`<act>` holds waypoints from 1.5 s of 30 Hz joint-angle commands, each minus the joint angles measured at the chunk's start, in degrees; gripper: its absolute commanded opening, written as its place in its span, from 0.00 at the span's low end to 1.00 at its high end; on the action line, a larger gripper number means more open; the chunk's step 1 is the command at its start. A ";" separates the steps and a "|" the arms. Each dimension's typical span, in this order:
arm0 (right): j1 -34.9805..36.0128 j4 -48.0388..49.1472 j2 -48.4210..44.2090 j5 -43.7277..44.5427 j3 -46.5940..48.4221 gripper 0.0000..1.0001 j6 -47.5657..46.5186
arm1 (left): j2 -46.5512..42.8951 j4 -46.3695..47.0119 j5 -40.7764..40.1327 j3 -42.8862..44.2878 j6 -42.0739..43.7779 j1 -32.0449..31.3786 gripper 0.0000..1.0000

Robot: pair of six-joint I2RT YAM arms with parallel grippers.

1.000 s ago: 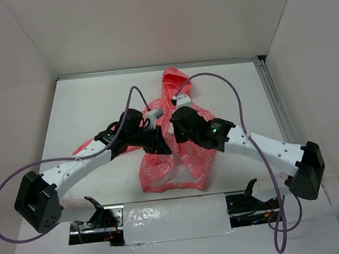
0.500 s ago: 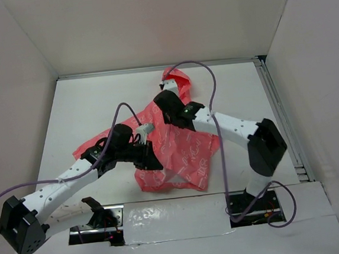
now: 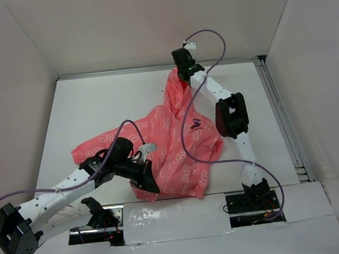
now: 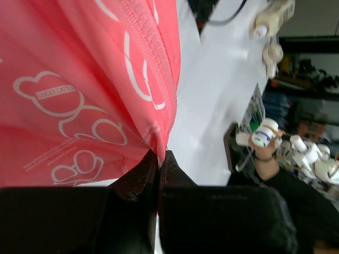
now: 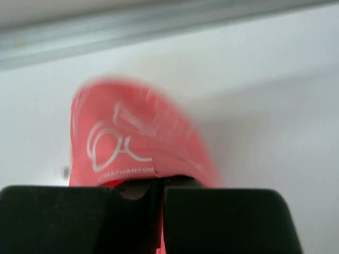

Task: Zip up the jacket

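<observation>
The coral-pink jacket (image 3: 174, 144) with its white print lies stretched from the back of the table toward the near edge, a dark emblem (image 3: 196, 123) on its chest. My left gripper (image 3: 153, 186) is shut on the bottom hem near the front edge. In the left wrist view the left gripper (image 4: 159, 154) pinches a corner of fabric, and the zipper line (image 4: 144, 42) runs away from it. My right gripper (image 3: 181, 78) is shut on the jacket's top end by the back wall. In the right wrist view the jacket (image 5: 132, 137) bulges, blurred, above the closed right gripper (image 5: 161, 181).
White walls close in the table at the back and both sides. A metal rail (image 3: 277, 111) runs along the right edge. Purple cables (image 3: 185, 134) loop over the jacket and off the arms. A taped strip (image 3: 171, 215) and the arm bases line the near edge.
My right arm has reached far back with the jacket's top in its grip. My left gripper has drawn the hem toward the near edge. The jacket is now pulled out lengthwise.
</observation>
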 commanded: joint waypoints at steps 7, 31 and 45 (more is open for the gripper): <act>-7.00 11.13 -7.99 -19.61 -6.62 0.00 -3.39 | 6.00 -2.06 0.27 3.53 -2.44 -0.59 0.35; -15.43 0.59 -49.85 -33.86 -62.51 1.00 6.90 | 46.77 -2.16 -18.65 41.68 15.65 22.44 0.99; -13.24 5.86 -38.43 -43.20 -62.69 0.43 8.82 | 65.94 -5.40 -28.92 51.52 18.30 18.49 0.38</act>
